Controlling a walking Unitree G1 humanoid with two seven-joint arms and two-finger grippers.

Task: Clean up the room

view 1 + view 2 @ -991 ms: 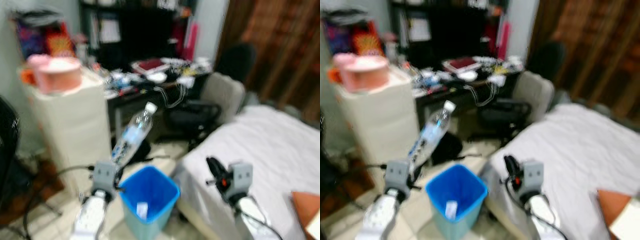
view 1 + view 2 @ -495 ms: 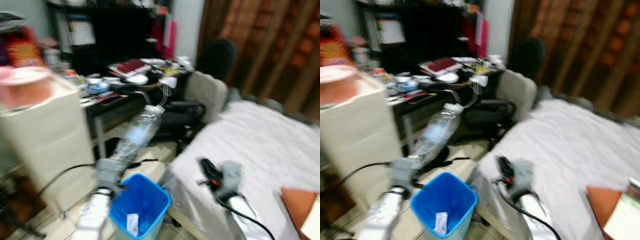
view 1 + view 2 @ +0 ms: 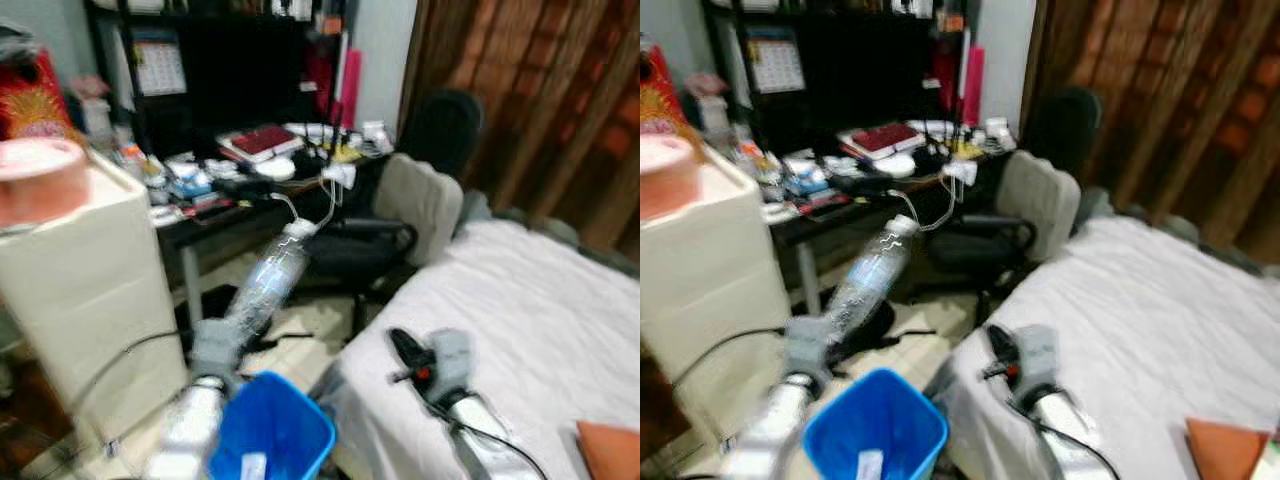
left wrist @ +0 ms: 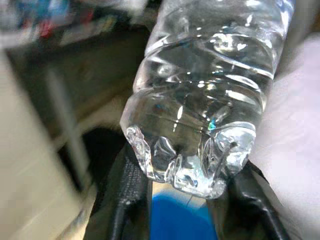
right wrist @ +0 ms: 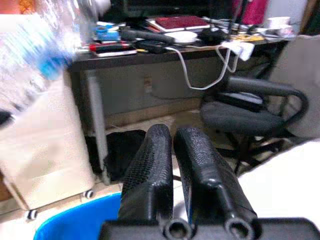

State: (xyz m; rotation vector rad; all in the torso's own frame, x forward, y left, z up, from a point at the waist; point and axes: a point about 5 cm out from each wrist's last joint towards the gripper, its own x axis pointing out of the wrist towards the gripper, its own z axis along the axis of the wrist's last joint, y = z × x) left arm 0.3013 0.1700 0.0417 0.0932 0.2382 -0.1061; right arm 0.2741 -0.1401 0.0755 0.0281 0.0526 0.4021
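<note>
1. Bed (image 3: 540, 300): white cover, taking up the robot's right side; its near corner stood just beside the bin, leaving little room on that flank.
2. White cabinet (image 3: 80, 290): on the robot's left, a pink tub (image 3: 40, 180) on top. Cabinet and bed bounded a narrow floor lane with the bin in it.
3. Bench (image 3: 250, 190): dark, cluttered with books and cables, beyond the lane; an office chair (image 3: 400, 215) stood between it and the bed.
4. Blue bin (image 3: 270, 435): open-topped, on the floor directly below the left arm; a scrap of paper lay inside.
5. Clear plastic bottle (image 3: 268, 280): the task's item, gripped at its base by the left hand (image 4: 182, 200), cap tilted up and away, held above the bin's far rim.
6. Right hand (image 5: 180, 170): fingers pressed together, empty, hovering over the bed's corner.
7. Step judged: disposal of the bottle, carry nearly complete. The next move would call for centring the bottle over the bin's mouth and then letting go.
</note>
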